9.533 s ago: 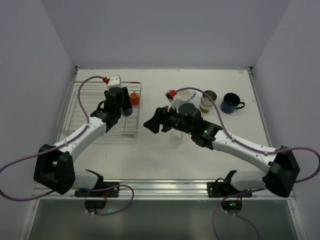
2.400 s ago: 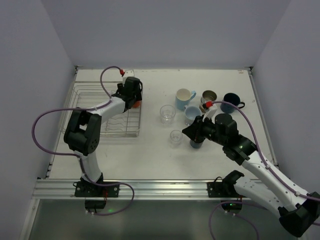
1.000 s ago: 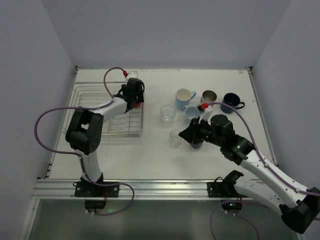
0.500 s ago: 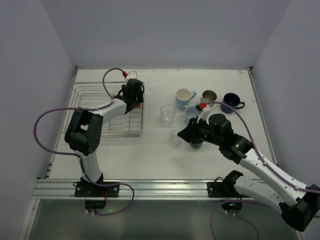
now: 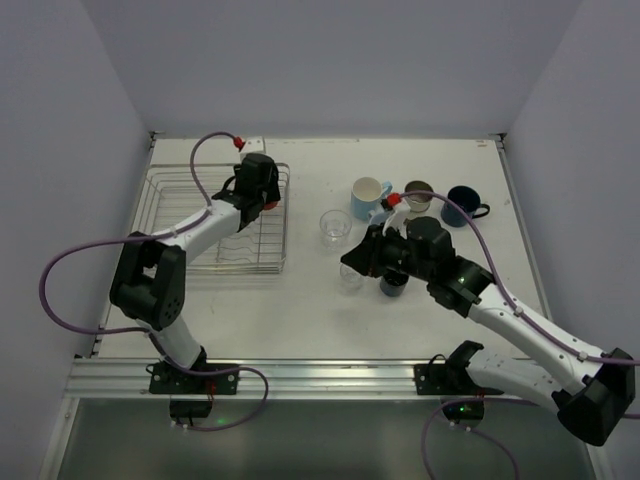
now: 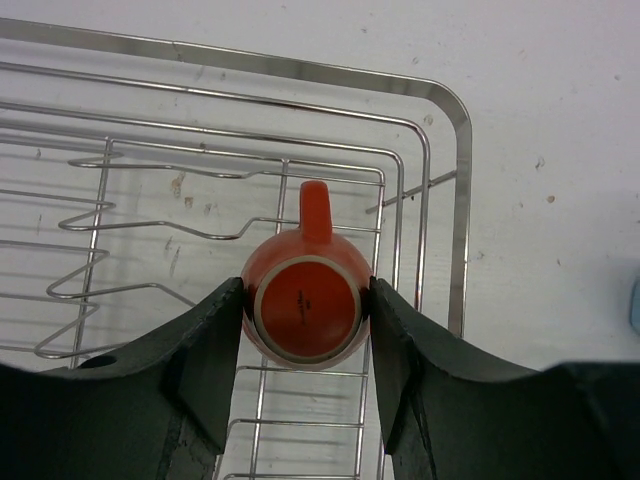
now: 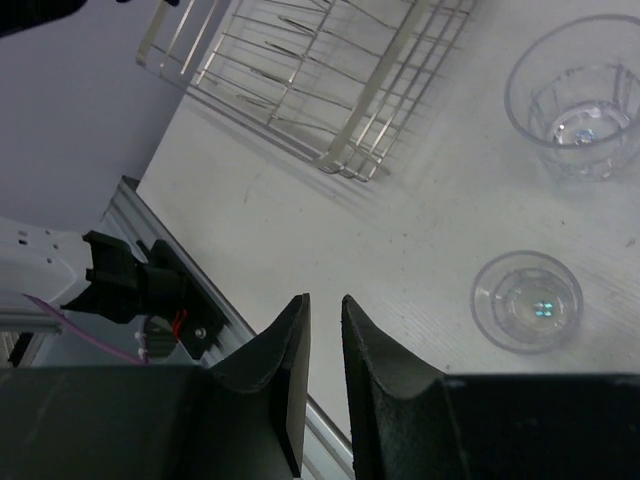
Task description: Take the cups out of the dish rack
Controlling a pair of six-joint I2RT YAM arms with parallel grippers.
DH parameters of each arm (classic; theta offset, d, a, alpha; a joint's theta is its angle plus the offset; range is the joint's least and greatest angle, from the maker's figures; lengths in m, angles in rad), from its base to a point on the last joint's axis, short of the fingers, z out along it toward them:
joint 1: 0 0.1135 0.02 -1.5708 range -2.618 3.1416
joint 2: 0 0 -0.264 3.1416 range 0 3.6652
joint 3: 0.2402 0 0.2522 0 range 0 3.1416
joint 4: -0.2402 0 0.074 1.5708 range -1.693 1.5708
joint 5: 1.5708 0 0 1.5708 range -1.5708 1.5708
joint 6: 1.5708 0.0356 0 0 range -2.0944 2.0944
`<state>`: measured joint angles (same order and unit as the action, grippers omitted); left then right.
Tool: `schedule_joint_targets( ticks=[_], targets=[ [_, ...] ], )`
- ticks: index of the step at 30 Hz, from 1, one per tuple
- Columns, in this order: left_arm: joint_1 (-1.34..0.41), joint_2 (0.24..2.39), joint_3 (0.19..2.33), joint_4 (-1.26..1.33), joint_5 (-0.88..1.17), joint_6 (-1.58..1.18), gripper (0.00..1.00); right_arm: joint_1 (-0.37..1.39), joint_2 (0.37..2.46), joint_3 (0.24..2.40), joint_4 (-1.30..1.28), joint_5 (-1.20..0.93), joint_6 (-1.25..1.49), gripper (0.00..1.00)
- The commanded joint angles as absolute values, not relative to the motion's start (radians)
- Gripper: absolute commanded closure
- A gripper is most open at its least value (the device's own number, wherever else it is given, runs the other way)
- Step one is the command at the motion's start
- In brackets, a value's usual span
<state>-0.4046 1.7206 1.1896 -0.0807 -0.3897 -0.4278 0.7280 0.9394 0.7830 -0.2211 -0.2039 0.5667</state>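
The left pincer (image 6: 305, 308) is clamped on the orange mug (image 6: 303, 300), one finger on each side of its round wall. The mug is being lifted upside down out of the far right corner of the rack (image 6: 462, 200), with its handle pointing away from the wrist. It looks to be the last cup in there. The other cups stand out on the desk (image 7: 400, 230).

The right pincer (image 7: 323, 310) is nearly closed on nothing. It hangs above the desk near two glasses (image 7: 578, 95) (image 7: 527, 300).

The lift is probably the risky part. The right-hand finger sits just beside the rack's side wires, and the handle lies close to a cross wire. A tilted or sideways pull could hook either one and drag the rack along.

The grip is on a smooth curved wall, so the mug may twist or slip if it catches.

The right arm also crowds the drop zone, so a careless carry could knock a glass.
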Motion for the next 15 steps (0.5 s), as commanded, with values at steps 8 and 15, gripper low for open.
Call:
schedule_joint_targets(
  ticks=[8,15],
  targets=[
    [-0.377,1.482,1.091,-0.055,-0.321,-0.491,1.00,0.744,1.178,0.913,0.215,-0.285,0.781,0.50],
    [-0.327,1.344,0.967,-0.025,-0.215,-0.560,1.00,0.747,1.356,0.977,0.373,-0.258,0.900,0.31]
  ],
)
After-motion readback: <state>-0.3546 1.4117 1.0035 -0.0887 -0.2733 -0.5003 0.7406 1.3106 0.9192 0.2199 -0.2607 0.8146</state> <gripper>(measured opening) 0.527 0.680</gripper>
